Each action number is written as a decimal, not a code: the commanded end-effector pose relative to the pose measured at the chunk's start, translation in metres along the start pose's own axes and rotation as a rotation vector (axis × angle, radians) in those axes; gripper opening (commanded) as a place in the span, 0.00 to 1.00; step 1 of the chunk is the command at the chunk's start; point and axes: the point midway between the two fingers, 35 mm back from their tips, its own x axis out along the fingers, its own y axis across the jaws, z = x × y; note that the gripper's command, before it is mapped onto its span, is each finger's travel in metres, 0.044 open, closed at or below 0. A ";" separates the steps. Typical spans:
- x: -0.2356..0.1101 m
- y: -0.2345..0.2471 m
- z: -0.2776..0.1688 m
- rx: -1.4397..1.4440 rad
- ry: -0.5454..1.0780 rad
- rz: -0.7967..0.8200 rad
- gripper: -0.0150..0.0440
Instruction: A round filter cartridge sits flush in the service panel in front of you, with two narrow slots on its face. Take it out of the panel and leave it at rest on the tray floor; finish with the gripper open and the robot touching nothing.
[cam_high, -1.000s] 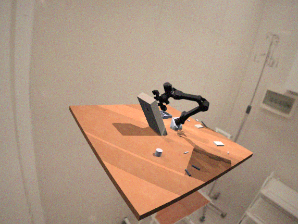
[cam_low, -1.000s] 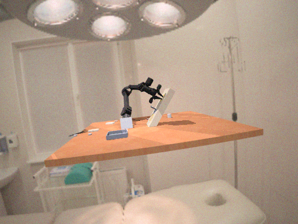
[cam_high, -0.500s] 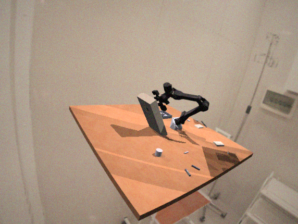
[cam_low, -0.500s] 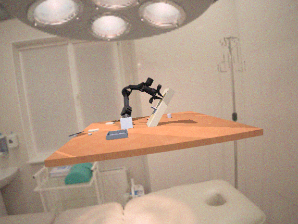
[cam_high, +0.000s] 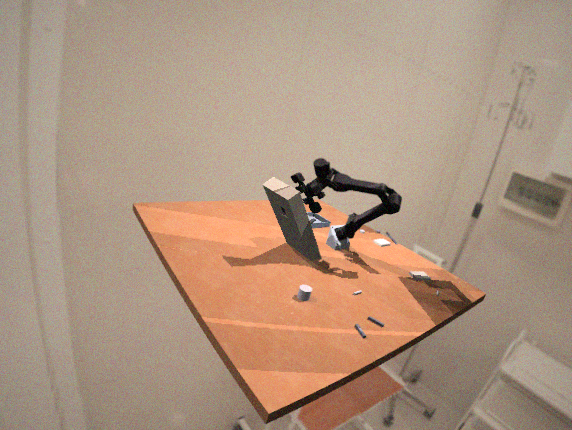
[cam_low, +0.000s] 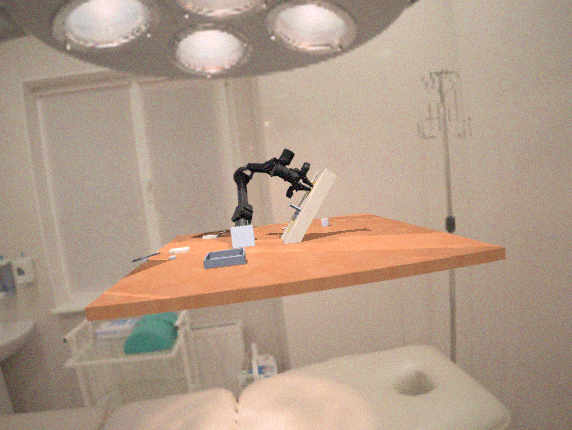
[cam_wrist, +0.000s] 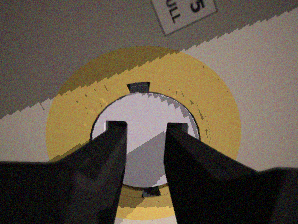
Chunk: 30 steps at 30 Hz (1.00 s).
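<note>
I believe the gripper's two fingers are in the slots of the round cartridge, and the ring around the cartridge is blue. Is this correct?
Not quite: the ring around the cartridge is yellow, not blue, as the wrist view shows. The rest holds: the gripper has its two fingers in the slots of the round cartridge.
</note>
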 end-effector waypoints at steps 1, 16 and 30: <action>0.005 0.000 0.000 0.140 0.008 0.001 0.25; 0.006 0.000 0.000 0.660 0.009 -0.001 0.25; 0.006 0.000 0.000 1.149 0.009 -0.003 0.25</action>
